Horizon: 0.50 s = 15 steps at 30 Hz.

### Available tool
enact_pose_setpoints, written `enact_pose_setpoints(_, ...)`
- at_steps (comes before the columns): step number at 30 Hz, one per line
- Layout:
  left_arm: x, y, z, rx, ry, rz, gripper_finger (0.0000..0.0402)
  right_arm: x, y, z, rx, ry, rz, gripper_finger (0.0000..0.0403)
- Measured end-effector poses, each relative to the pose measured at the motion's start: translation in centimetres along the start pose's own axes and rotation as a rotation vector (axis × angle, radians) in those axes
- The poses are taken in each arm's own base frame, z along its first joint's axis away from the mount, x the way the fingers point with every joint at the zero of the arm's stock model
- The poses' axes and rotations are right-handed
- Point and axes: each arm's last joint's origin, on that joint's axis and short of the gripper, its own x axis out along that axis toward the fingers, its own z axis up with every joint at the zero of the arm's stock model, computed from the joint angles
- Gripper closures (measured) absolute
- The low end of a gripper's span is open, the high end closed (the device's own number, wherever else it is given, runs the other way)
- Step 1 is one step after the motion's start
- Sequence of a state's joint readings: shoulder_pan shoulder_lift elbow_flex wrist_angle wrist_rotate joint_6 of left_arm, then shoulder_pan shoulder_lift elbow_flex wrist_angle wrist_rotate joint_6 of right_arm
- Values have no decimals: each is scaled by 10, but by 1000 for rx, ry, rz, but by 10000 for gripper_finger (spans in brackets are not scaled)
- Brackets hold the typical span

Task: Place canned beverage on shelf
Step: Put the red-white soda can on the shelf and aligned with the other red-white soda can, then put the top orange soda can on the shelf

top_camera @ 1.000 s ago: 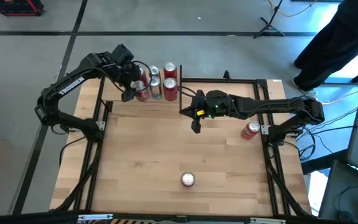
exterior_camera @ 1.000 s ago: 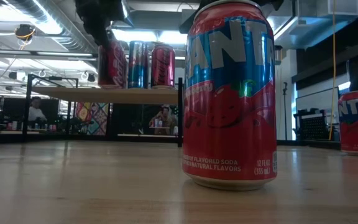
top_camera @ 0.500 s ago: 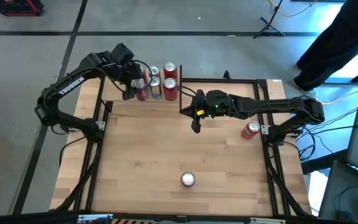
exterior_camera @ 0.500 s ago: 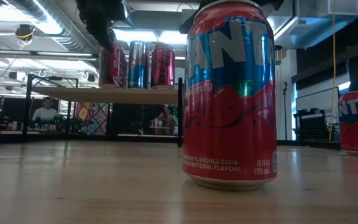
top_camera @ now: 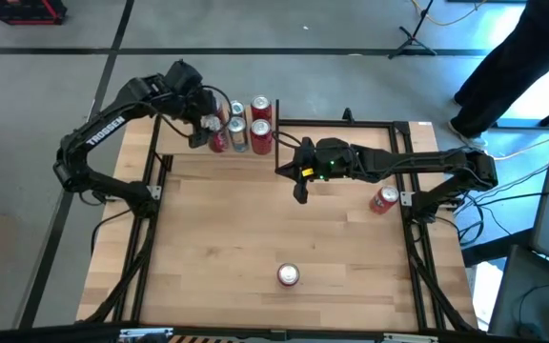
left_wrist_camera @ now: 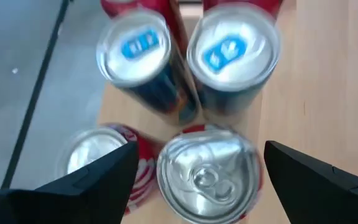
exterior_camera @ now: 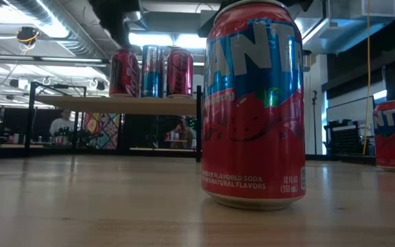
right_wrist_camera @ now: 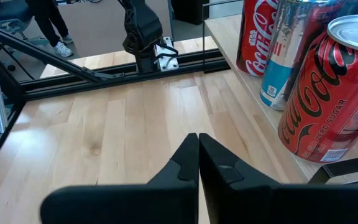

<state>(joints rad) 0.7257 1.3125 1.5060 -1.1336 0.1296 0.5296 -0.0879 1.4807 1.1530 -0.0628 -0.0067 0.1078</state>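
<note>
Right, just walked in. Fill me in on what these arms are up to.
The robot is stocking cans onto the small shelf at the table's far left corner. Six cans stand there now. The left gripper hangs open just above one of them, a red can, its fingers clear of it. The right gripper is shut and empty, waiting beside the shelf. Two more red cans sit on the table: one near the front edge, one by the right edge.
</note>
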Motion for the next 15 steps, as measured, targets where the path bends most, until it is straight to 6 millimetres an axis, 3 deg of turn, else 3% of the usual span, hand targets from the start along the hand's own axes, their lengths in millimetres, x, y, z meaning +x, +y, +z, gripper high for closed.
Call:
enact_pose_setpoints(10,-56,-4,32,-80,-209,60,68,-1,0,2,-6,18,-20,398)
enact_pose_setpoints(15,-72,-14,39,-227,-287,-35,68,-25,-2,25,-10,209,-155,398)
